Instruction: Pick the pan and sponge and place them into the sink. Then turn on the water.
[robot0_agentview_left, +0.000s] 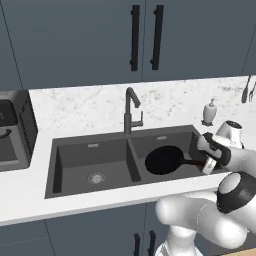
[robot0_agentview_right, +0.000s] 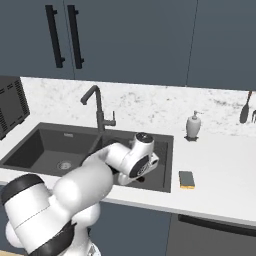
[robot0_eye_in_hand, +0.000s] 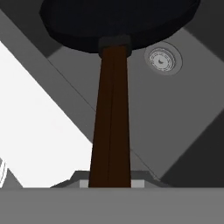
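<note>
From the left base view, one sink with two basins sits in the white counter, and one dark gooseneck faucet stands behind the divider. One black pan hangs over the right basin, its round body toward the divider and its long handle running right to the gripper, so the long axis lies roughly left to right. The jaws are closed narrowly on that handle. One white soap dispenser stands on the counter at the far right of the sink, and a black appliance sits at the left.

From the right base view, the arm's hand hangs over the right basin and covers the pan. One sponge, yellow with a dark top, lies flat on the counter just right of the sink, its long axis running near to far. The soap dispenser stands farther back.

In the hand view, the pan's brown handle runs straight up from between the fingertips to the black pan body at the top. One round metal drain shows in the basin floor below, beside the handle.
</note>
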